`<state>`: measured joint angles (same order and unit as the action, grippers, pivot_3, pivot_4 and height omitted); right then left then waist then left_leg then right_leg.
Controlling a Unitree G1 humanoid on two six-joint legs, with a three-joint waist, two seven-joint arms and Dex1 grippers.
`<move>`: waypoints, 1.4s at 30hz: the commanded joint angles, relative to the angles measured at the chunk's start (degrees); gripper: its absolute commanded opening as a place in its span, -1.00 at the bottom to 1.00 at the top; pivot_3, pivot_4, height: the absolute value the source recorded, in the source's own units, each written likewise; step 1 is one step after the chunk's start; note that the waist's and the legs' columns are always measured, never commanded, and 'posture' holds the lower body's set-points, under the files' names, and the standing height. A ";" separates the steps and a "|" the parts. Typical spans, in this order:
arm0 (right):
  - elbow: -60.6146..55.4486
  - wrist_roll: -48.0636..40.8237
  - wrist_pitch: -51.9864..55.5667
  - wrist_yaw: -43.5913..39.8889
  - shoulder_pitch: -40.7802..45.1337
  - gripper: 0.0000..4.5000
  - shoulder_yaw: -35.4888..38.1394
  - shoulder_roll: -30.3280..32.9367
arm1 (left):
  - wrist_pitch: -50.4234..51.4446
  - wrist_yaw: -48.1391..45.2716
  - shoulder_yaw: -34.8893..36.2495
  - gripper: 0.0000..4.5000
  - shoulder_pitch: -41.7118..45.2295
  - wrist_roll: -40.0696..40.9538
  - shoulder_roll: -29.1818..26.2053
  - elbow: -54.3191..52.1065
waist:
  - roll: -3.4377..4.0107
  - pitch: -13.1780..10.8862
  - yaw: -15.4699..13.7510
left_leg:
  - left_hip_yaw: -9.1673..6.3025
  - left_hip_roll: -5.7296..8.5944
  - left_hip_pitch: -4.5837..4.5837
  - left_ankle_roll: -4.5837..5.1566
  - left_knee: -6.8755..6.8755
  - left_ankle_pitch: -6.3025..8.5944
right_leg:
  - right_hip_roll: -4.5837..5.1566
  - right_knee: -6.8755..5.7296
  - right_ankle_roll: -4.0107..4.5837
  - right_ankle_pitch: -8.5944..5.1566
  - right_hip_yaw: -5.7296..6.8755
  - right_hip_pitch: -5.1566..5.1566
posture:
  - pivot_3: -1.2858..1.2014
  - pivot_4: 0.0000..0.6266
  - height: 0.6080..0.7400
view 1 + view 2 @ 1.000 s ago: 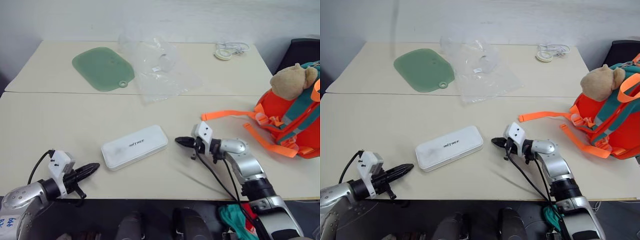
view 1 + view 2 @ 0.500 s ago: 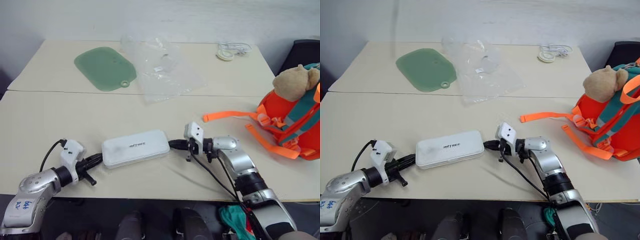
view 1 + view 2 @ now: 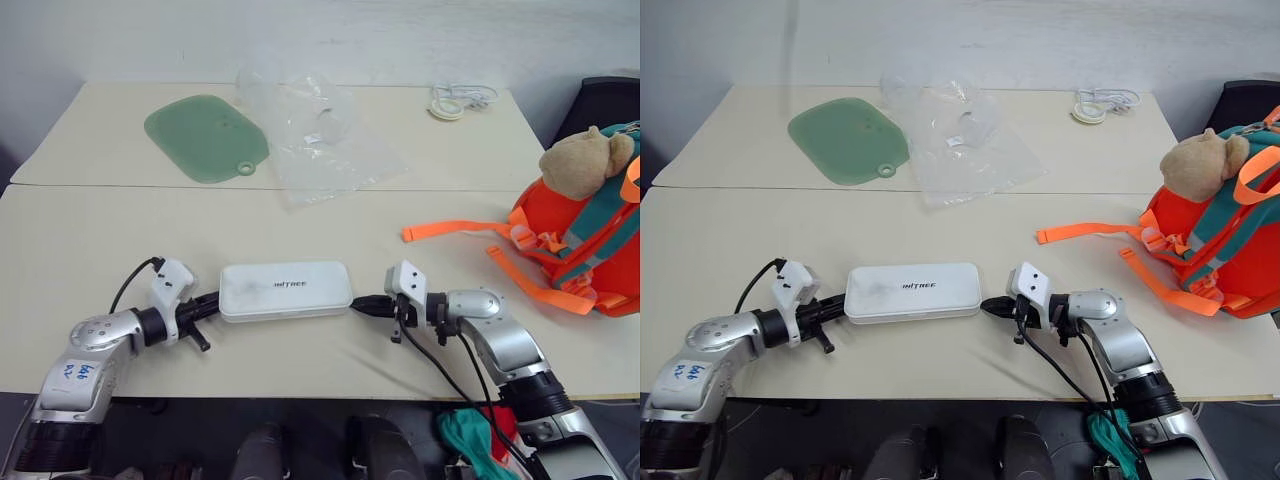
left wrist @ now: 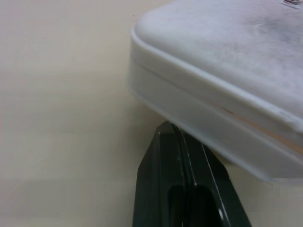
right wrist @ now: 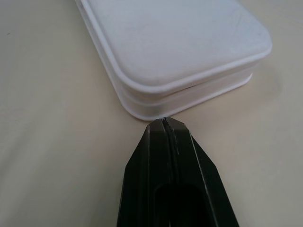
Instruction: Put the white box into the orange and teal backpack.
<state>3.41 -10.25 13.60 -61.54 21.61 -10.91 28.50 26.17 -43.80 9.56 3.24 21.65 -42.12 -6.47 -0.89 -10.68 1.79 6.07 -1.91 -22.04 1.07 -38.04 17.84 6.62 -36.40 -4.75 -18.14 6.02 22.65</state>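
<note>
Pressing closed fingers (image 5: 163, 124) meet the white box (image 3: 285, 290) end.

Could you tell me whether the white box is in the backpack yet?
Not yet. The white box lies flat on the table, far from the backpack.

A green flat mat (image 3: 205, 137) is lying on the far table (image 3: 100, 120), its small round hole at the corner nearest the clear plastic bag (image 3: 318, 138), which is sprawling crumpled just beside it. A coiled white cable (image 3: 455, 101) is resting near the far right corner. A seam is running between this table and the nearer table (image 3: 120, 250). A dark chair (image 3: 600, 105) is standing beyond the right edge.
</note>
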 commanded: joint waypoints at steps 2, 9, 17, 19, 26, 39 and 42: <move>-0.83 -0.79 -0.03 0.64 -0.10 -1.00 1.38 0.96 | 2.45 -1.49 3.29 -0.99 -3.48 -1.50 -5.09 3.14 | 0.00 0.00 0.03 | 0.00 -0.02 0.02 -0.01 0.00 0.00 | 0.00 0.10 0.02 -0.01 0.00 0.01 | 0.03 -0.52 1.00; 2.30 -0.85 -1.81 -0.29 1.93 -1.00 1.94 2.37 | 29.69 -1.96 15.21 -0.49 0.66 17.79 -7.44 1.80 | 0.00 -0.01 -0.23 | -0.02 -0.04 0.00 -0.03 0.02 0.01 | 0.02 0.23 0.03 -0.01 -0.01 0.01 | 0.03 -0.52 1.00; 6.89 -0.48 -5.39 -2.98 5.22 -1.00 0.68 3.08 | 65.65 0.30 11.91 0.62 17.13 28.78 -11.57 14.33 | -0.02 -0.01 -0.21 | -0.15 0.09 -0.10 -0.03 -0.05 -0.05 | 0.00 -0.05 0.01 -0.02 0.09 0.01 | 0.03 -0.52 1.00; 7.15 -0.13 -5.90 -3.35 5.74 -1.00 0.19 2.87 | 66.33 1.59 8.30 0.75 20.85 32.82 -11.18 20.01 | -0.02 -0.01 -0.21 | -0.13 0.09 -0.09 -0.05 -0.04 -0.07 | -0.03 -0.09 -0.01 -0.03 0.07 0.01 | 0.03 -0.52 1.00; 5.76 0.32 -5.81 -3.23 5.89 -1.00 -0.44 1.94 | 66.33 9.97 3.35 0.75 32.05 36.12 -4.32 37.26 | -0.05 0.00 -0.46 | -0.09 0.10 -0.08 -0.08 -0.10 -0.23 | -0.04 -0.15 -0.02 -0.03 0.04 0.02 | 0.03 -0.52 1.00; 1.83 0.23 -4.28 -1.70 4.01 -1.00 -1.09 0.76 | 66.33 16.56 -10.32 0.75 38.10 51.85 -2.08 43.64 | -0.05 0.00 -1.59 | -0.11 0.18 -0.08 -0.06 -0.19 -0.27 | 0.02 -0.20 -0.03 -0.03 0.01 -0.01 | 0.03 -0.52 1.00; 1.84 0.44 -4.26 -1.04 4.03 -1.00 -1.41 -0.09 | 66.33 18.53 -9.30 0.75 38.65 53.71 -0.92 44.96 | -0.05 0.00 -1.52 | -0.10 0.17 -0.08 -0.06 -0.19 -0.27 | 0.00 -0.21 -0.04 -0.03 0.01 -0.01 | 0.03 -0.52 1.00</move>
<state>7.32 -9.45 9.56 -62.88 25.59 -11.69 29.24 91.94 -26.73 0.43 41.75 73.87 -44.31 37.13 -0.95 -10.68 0.27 5.96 -1.74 -22.11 1.00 -38.23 17.56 6.61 -36.61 -4.79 -18.17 6.02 22.64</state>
